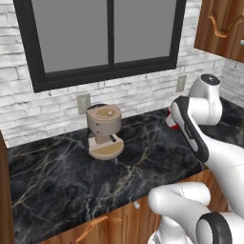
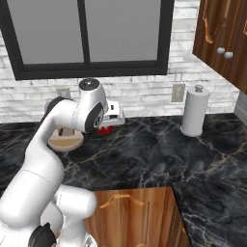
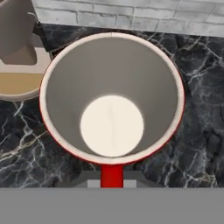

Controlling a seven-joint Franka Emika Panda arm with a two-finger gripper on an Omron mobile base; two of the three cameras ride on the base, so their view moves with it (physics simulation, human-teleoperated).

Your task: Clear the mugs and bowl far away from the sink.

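– What does your hand view give you?
– The red mug (image 3: 111,100), pale inside, handle clamped in the tool (image 3: 112,180), over the tabletop (image 3: 192,109).
– And the right base view?
– A paper towel roll (image 2: 195,111), well apart.

Tan coffee machine (image 1: 104,131), centre-left of left base view, on black marbled counter (image 1: 57,176). White paper-towel roll (image 2: 194,111), right of right base view. Dark-framed window (image 1: 102,38), top. Wall outlet (image 2: 178,92). Wooden upper cabinets (image 2: 222,38), upper right.

Mug (image 3: 111,100) held above counter (image 3: 192,144), coffee machine (image 3: 17,52) just beside — wall behind
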